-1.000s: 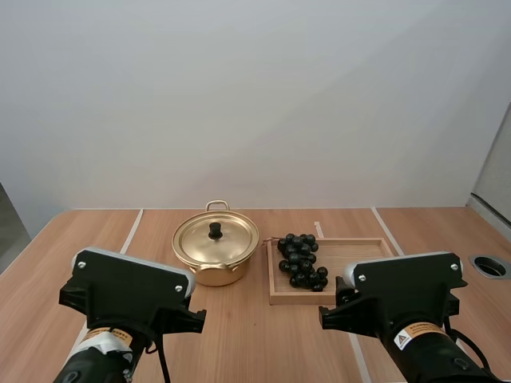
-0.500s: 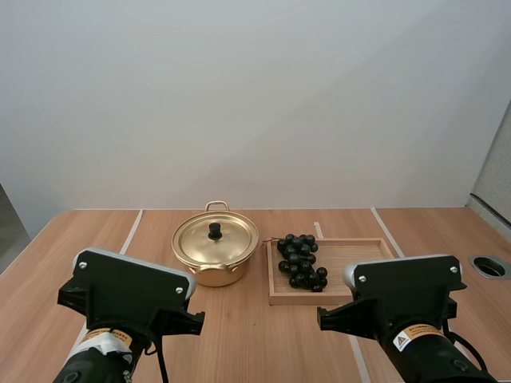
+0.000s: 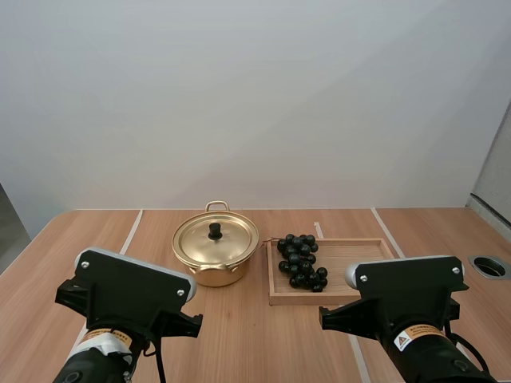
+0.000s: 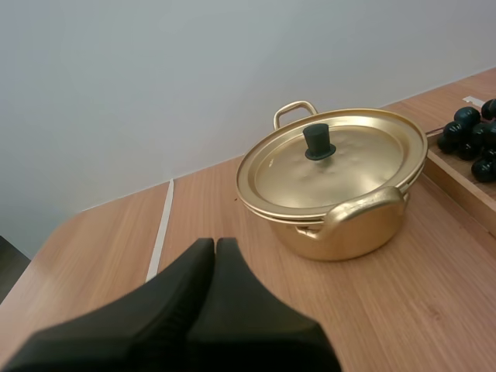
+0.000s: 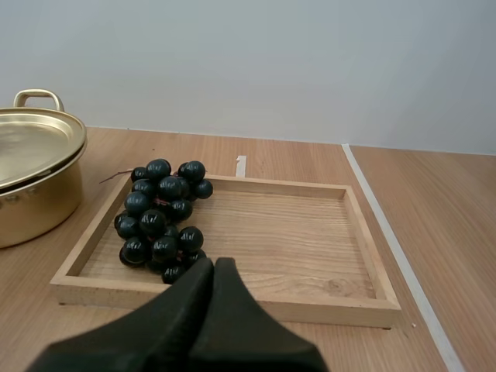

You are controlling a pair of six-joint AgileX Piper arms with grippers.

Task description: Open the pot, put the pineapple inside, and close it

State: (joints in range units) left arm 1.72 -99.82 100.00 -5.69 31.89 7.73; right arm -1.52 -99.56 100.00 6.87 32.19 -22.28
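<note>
The left fingers lie pressed together as one dark wedge, holding nothing, low over the table on the near side of the pot, well apart from it and pointing toward it. The right fingers are closed the same way and empty, set before the near rim of the wooden tray, which stands just beside the pot on its right. The lid sits squarely on the golden pot, its black knob upright at the centre and untouched. No pineapple is to be seen. The only fruit is a bunch of dark grapes, lying in the tray at the end nearest the pot, so it is probably the thing meant to go inside. Judged from this, the task is at its very start and none of its three steps is done. The pot has yet to be opened, the fruit lifted from the tray and put in, and the lid set back. The left fingers, nearer the knob, look best placed to take the lid first, and the right fingers are nearest the grapes.
</note>
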